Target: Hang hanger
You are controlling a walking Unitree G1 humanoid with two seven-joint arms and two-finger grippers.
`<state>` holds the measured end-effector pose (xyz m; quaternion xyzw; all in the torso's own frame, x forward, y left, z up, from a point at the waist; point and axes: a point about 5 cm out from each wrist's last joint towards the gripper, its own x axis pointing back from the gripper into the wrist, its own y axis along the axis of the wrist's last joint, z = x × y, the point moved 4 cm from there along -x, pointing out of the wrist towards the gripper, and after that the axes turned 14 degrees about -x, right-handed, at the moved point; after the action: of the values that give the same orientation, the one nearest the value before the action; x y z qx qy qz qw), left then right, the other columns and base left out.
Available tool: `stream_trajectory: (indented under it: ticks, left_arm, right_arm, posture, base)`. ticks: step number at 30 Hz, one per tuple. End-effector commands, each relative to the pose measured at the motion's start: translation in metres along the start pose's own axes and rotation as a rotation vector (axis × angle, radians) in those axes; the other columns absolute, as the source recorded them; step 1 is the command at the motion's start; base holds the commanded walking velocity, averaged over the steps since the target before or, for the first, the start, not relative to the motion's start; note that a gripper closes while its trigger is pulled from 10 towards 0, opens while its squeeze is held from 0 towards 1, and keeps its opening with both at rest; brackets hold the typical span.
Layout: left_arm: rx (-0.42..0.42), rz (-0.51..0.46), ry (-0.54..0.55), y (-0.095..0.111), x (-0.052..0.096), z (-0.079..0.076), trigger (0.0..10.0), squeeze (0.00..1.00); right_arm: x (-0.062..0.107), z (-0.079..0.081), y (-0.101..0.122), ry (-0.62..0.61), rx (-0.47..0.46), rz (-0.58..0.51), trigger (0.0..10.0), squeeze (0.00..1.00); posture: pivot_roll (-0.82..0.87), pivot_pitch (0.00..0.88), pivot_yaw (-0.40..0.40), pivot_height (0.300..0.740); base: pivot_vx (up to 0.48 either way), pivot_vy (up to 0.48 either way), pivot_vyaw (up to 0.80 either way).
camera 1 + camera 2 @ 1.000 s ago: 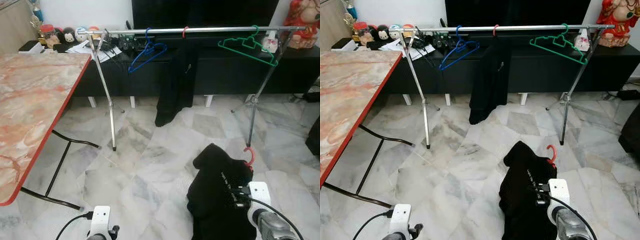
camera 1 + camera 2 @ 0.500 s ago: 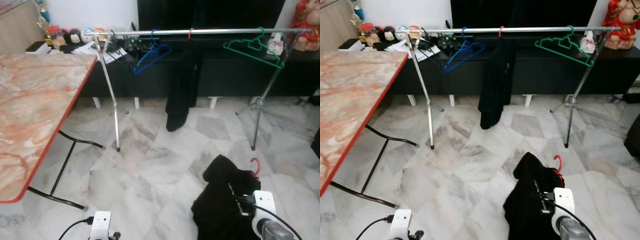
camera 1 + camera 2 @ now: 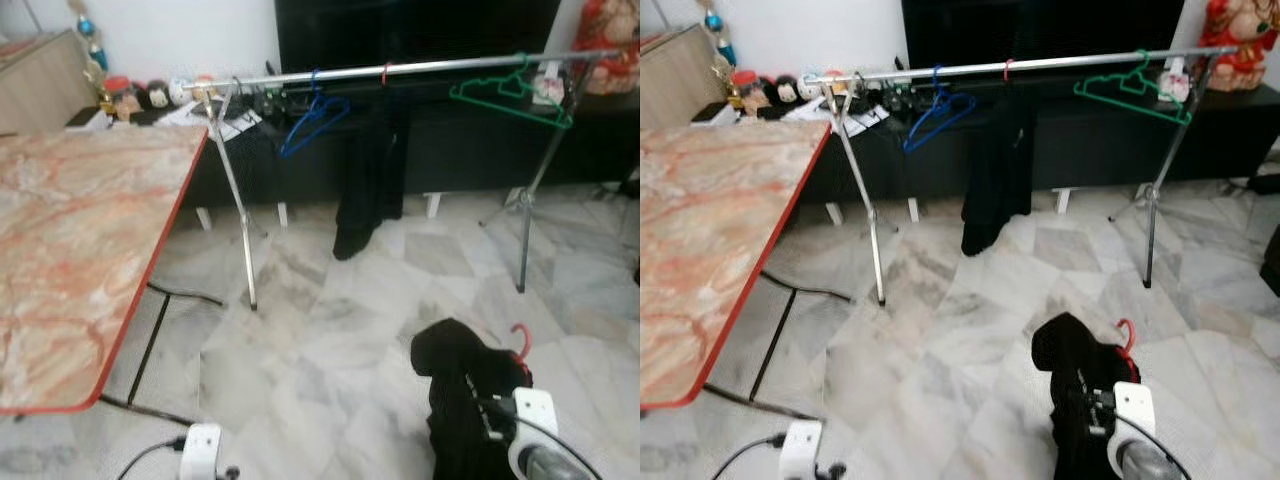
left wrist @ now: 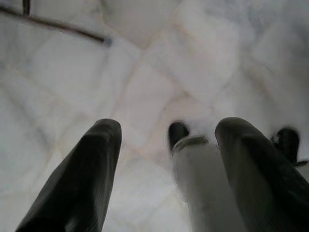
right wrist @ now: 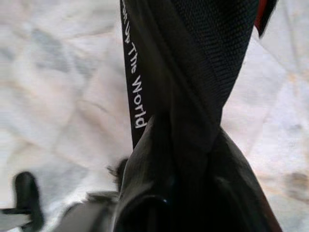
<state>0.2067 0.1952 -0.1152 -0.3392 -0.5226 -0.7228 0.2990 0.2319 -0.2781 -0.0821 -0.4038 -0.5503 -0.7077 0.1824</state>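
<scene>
The room is evenly and softly lit, with faint shadows on the pale marble floor (image 3: 940, 330). The left eye view is smeared by motion blur; the right eye view is crisper. The left wrist view is soft; the right wrist view shows the cloth sharply up close.

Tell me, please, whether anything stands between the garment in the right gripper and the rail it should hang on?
Nothing visible does. The right gripper holds the black garment on its red hanger low over open floor; the rail has free space between the hung garment and the green hanger.
</scene>
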Motion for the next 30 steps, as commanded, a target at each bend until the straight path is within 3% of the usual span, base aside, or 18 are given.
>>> stream_trajectory:
  ticks: [1, 23, 30]
  left_arm:
    - [-0.005, 0.024, 0.001, -0.0043, 0.0003, -0.001, 10.0, 0.0]
    - [0.009, 0.029, -0.001, 0.0007, -0.0011, -0.0004, 10.0, 0.0]
    - [0.011, 0.022, -0.002, 0.0034, -0.0016, 0.0, 10.0, 0.0]
  right_arm:
    - [-0.0006, 0.0021, 0.0115, 0.008, 0.004, -0.037, 10.0, 0.0]
    - [-0.0018, 0.0078, 0.0177, 0.024, 0.013, -0.037, 10.0, 0.0]
    - [-0.0021, 0.0093, 0.0198, 0.03, 0.013, -0.039, 10.0, 0.0]
  posture:
    - [-0.07, 0.008, 0.02, 0.727]
    - [-0.08, 0.011, 0.027, 0.727]
    - [-0.08, 0.018, 0.025, 0.727]
  base:
    - [0.0, 0.0, 0.0]
    - [0.0, 0.0, 0.0]
    - [-0.264, 0.0, 0.0]
